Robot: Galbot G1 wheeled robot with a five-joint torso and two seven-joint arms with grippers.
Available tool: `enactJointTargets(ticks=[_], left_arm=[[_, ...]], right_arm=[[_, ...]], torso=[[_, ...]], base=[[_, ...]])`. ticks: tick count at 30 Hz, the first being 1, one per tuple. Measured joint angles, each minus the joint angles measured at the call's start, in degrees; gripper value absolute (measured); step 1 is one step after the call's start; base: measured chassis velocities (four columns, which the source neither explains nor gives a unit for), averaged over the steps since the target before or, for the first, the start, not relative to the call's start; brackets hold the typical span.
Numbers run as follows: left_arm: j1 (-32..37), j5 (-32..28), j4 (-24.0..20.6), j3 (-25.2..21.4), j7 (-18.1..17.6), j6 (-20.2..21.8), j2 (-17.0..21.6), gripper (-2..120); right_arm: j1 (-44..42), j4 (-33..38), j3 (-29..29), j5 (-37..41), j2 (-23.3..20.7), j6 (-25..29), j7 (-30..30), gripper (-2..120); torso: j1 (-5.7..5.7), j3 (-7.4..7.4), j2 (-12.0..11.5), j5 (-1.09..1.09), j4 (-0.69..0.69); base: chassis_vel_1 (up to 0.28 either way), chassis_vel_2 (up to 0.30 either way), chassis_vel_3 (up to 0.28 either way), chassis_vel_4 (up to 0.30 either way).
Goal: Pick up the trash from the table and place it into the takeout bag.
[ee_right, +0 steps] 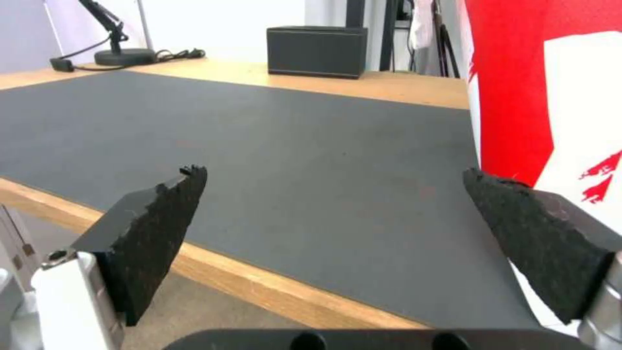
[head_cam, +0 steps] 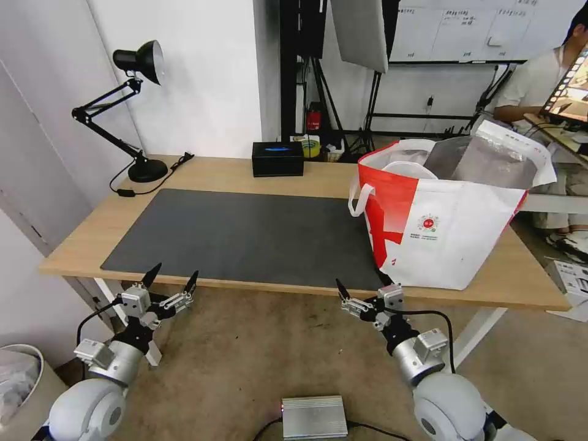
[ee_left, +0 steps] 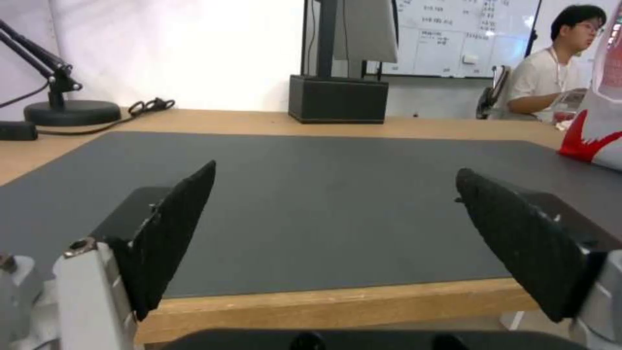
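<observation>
Takeout bag (head_cam: 453, 220) stands on table (head_cam: 245, 174); left gripper (head_cam: 171, 278) and right gripper (head_cam: 362, 288) hover spread-fingered before its edge.

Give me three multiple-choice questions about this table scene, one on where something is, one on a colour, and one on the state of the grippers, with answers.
1. Where does the takeout bag stand on the table?
A. robot's right end
B. robot's left end
C. centre of the mat

2. What colour is the tissue box?
A. white
B. red
C. black

3. How are the left gripper and right gripper?
A. both open
B. both shut
C. one holding a bowl

Answers: 1 A, the bag stands at the right end, overlapping the mat's edge. 2 C, the box at the far edge is black. 3 A, both hang open and empty before the near edge.
</observation>
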Motion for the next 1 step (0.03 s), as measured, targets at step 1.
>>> enactJointTargets(ticks=[1], left_arm=[[0.0, 0.0, 0.0, 0.0, 0.0, 0.0, 0.0, 100]], right_arm=[[0.0, 0.0, 0.0, 0.0, 0.0, 0.0, 0.0, 100]], torso=[[0.00, 0.00, 0.0, 0.00, 0.00]], base=[[0.000, 0.000, 0.000, 0.000]])
